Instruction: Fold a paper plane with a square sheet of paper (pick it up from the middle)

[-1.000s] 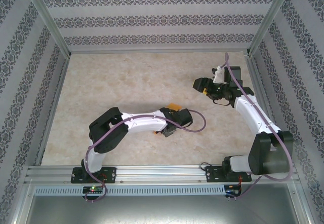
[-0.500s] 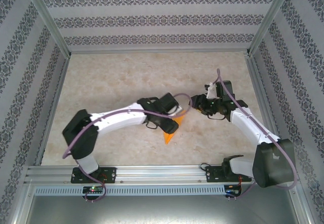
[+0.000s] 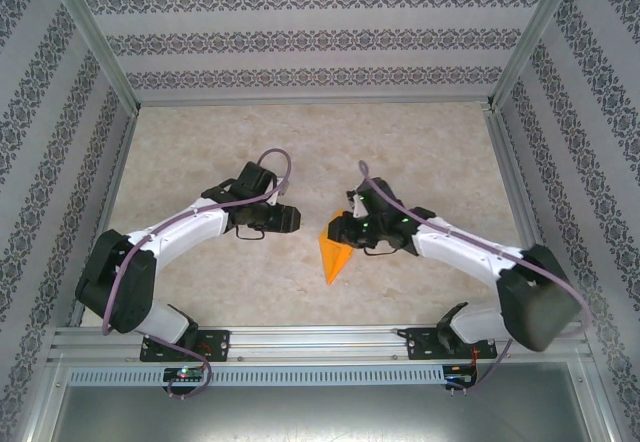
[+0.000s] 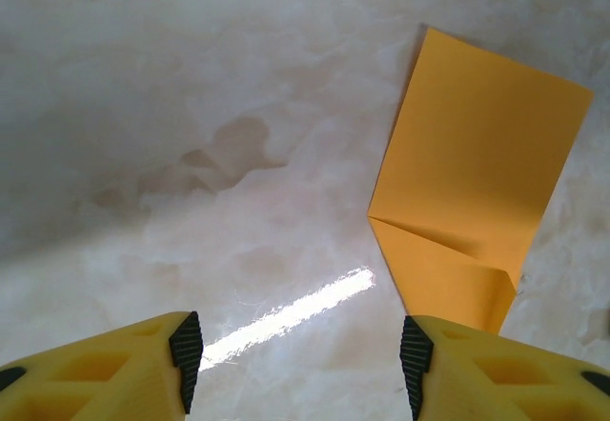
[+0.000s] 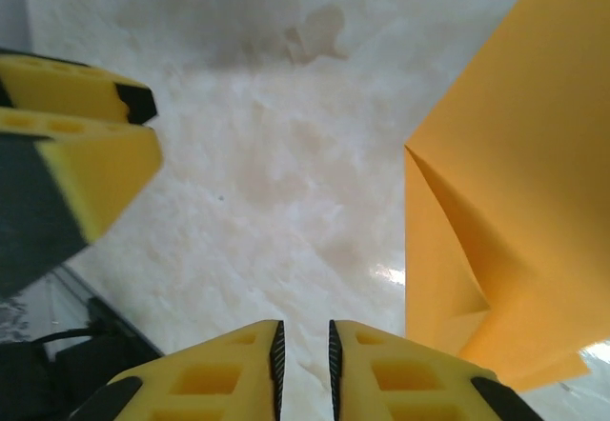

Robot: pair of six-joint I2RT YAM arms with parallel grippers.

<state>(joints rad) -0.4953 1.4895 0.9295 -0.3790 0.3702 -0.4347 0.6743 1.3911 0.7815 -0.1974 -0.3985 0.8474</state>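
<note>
**Left claw clear, right claw narrowed beside the fold**

The left claw [image 4: 298, 366] hangs low over the table [image 4: 191, 107], jaws well apart and empty, probably to leave the fold free. The orange paper sheet [image 4: 477, 173] lies flat ahead and to its right, partly folded, with a diagonal flap. The right claw [image 5: 303, 350] shows only a slit between its jaws, nothing in it; the paper sits just to its right. Half a second earlier the left claw covered the paper; it has since drawn off leftward, while the right claw came in and narrowed.
</note>
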